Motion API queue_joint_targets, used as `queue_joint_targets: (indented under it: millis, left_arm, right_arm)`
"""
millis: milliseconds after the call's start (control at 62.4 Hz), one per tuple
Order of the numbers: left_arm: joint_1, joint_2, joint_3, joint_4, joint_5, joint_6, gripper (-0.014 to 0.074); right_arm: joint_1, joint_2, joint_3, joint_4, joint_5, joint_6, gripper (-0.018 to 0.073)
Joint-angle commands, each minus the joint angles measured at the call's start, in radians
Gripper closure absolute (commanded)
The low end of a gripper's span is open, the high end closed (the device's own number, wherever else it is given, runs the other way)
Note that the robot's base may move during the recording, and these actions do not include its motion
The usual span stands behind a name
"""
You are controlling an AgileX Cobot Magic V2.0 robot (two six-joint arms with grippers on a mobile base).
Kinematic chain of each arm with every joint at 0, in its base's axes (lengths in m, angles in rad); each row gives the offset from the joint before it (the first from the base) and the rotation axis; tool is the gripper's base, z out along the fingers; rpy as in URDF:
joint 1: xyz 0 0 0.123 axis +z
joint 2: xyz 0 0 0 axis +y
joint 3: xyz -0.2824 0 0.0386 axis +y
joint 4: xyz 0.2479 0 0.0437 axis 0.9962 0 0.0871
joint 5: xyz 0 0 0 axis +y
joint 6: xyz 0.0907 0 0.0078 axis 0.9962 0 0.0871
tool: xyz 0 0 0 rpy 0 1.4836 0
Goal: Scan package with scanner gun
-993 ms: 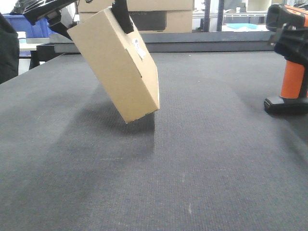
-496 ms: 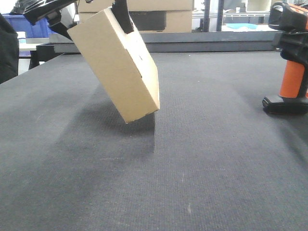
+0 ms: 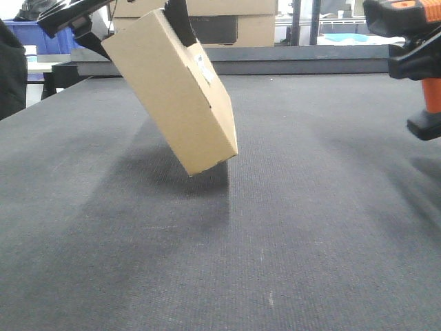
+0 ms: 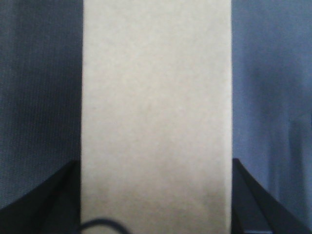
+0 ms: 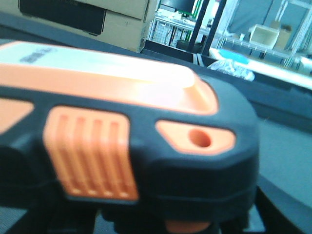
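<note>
The package is a plain brown cardboard box point(image 3: 176, 96) with a small white label point(image 3: 201, 66). It hangs tilted, its lower corner just above the dark mat point(image 3: 275, 227). My left gripper point(image 3: 131, 21) is shut on the box's top end, with black fingers on both sides. In the left wrist view the box point(image 4: 156, 97) fills the middle between the two fingers point(image 4: 66, 195). The orange and black scanner gun point(image 3: 413, 41) is at the far right, held off the mat by my right gripper point(image 3: 415, 65). The scanner head point(image 5: 126, 141) fills the right wrist view and hides the jaws.
Stacked cardboard boxes point(image 3: 220, 17) stand behind the table's raised back rail point(image 3: 296, 63). A blue bin point(image 3: 31, 34) and a dark shape point(image 3: 10, 69) are at the far left. Shelving and racks point(image 5: 234, 29) stand beyond the table.
The scanner gun has risen off the mat and shifted right, partly out of the front view. The box has moved slightly right and turned so its label shows again.
</note>
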Motion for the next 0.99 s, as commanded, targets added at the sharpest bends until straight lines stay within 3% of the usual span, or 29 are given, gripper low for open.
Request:
queue_joint_targets:
  millis: [0,160,336,432,977]
  left_arm:
    - [-0.003,-0.013,-0.001,-0.01,-0.008,-0.004,0.0707]
    - [-0.003,-0.013,-0.001,-0.01,-0.002,-0.004,0.0707]
    - [-0.003,-0.013,-0.001,-0.01,0.001,-0.004,0.0707]
    - [-0.003,-0.013,-0.001,-0.01,0.005,-0.004,0.0707]
    - [-0.003,-0.013,-0.001,-0.01,0.005,-0.004,0.0707]
  right_arm:
    - [-0.001,-0.017,-0.004,-0.005,-0.055,-0.034,0.0721]
    - [-0.001,-0.017,-0.004,-0.005,-0.058,-0.015,0.0721]
    - [-0.001,-0.013,-0.004,0.035,-0.058,0.298,0.0721]
    - [-0.001,0.005,-0.004,0.049,-0.068,0.386,0.0721]
    - [-0.001,0.064,-0.004,0.013,-0.101,0.395,0.0721]
